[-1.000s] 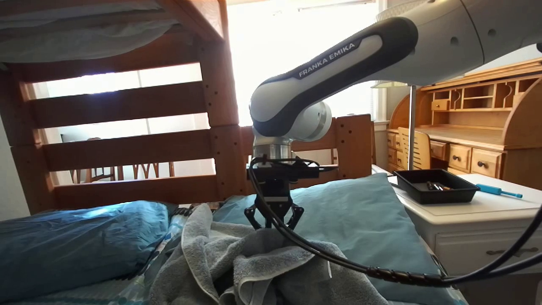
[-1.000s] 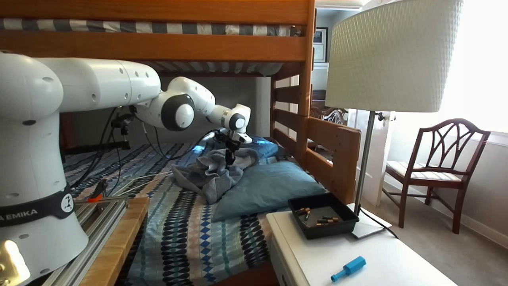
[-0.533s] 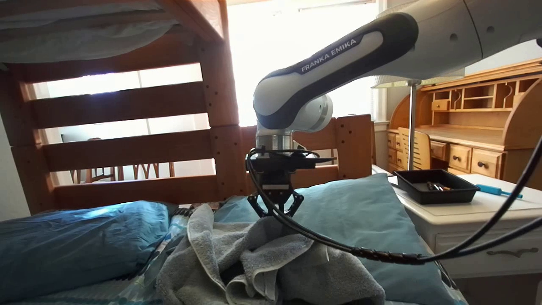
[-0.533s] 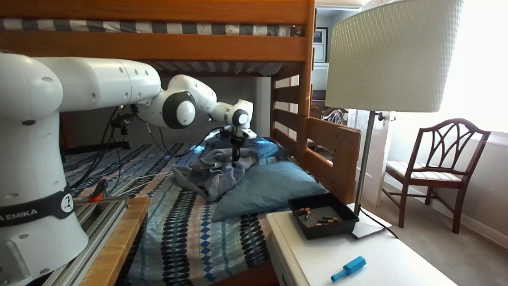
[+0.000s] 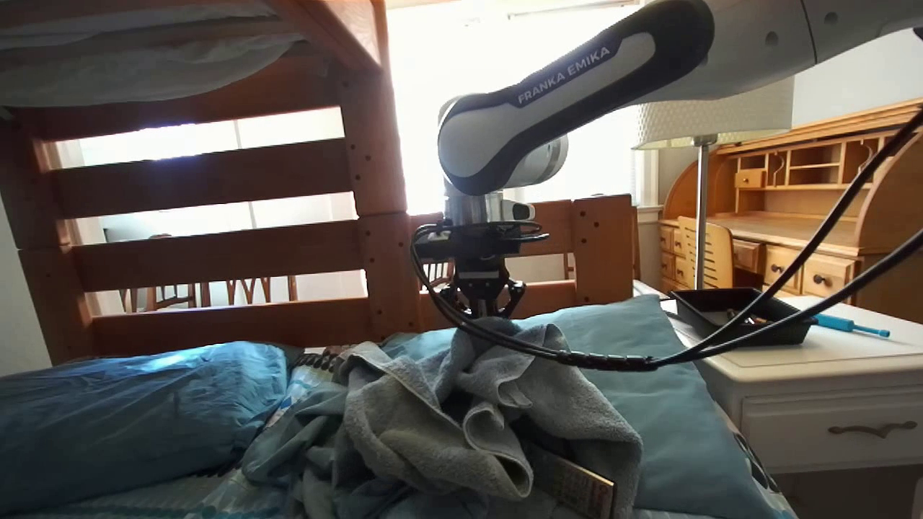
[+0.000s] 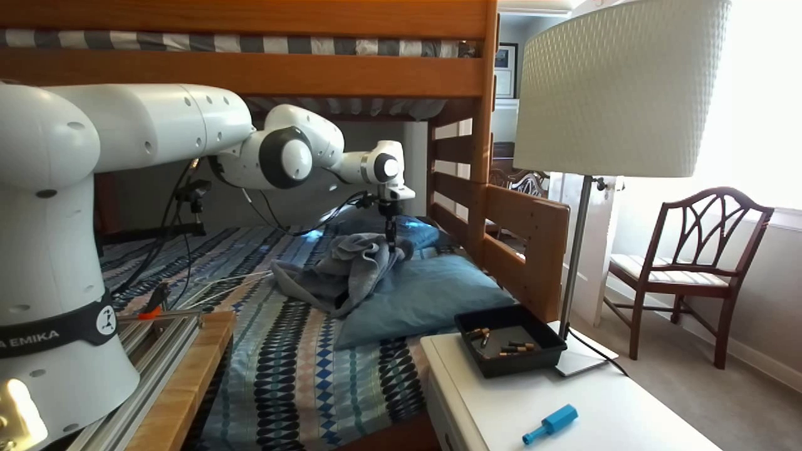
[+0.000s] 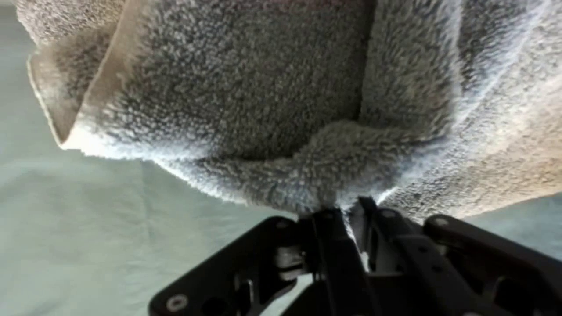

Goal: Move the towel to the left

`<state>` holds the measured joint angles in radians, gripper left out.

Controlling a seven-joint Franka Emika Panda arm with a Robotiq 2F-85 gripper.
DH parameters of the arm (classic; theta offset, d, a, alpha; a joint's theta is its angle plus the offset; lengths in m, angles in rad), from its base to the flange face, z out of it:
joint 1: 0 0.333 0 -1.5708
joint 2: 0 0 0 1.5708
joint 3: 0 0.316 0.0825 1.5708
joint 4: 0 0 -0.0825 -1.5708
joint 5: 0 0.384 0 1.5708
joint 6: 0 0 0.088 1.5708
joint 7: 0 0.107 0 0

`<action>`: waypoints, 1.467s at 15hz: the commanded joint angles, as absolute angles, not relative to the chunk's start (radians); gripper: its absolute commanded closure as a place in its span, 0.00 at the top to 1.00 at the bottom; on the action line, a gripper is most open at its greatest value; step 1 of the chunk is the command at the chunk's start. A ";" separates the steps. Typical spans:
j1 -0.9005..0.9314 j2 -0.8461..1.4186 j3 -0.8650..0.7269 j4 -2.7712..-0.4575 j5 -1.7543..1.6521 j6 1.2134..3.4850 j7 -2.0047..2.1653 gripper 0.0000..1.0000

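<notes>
Grey and thick-piled, the towel (image 5: 425, 432) hangs in folds from the end effector (image 7: 347, 210), which is closed on a pinch of it. The towel's lower part lies on the patterned bedspread (image 6: 288, 382) beside a pale blue pillow (image 6: 429, 297), while a black tray (image 6: 526, 364) and a blue tool (image 6: 552, 423) sit well apart on the white tabletop (image 6: 489, 407).

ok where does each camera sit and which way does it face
In an exterior view, the camera seems set just over the bed, facing across the gray towel toward the bunk-bed rails; arm and gripper show.
In an exterior view, it seems near the robot's base, facing over the white nightstand and across the bed; base, arm and gripper show.
Wrist view: close behind the gripper, facing past it at towel and blue-green pillow; only the gripper shows.
Both exterior views share towel, gripper, lamp and black tray.
</notes>
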<state>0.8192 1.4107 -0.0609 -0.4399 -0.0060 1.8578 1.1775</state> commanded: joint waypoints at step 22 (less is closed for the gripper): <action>0.994 1.223 -0.013 -0.440 -0.139 1.982 0.847 0.53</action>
<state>1.0251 1.2102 -0.0732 -0.4404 -0.2062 1.9111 0.9525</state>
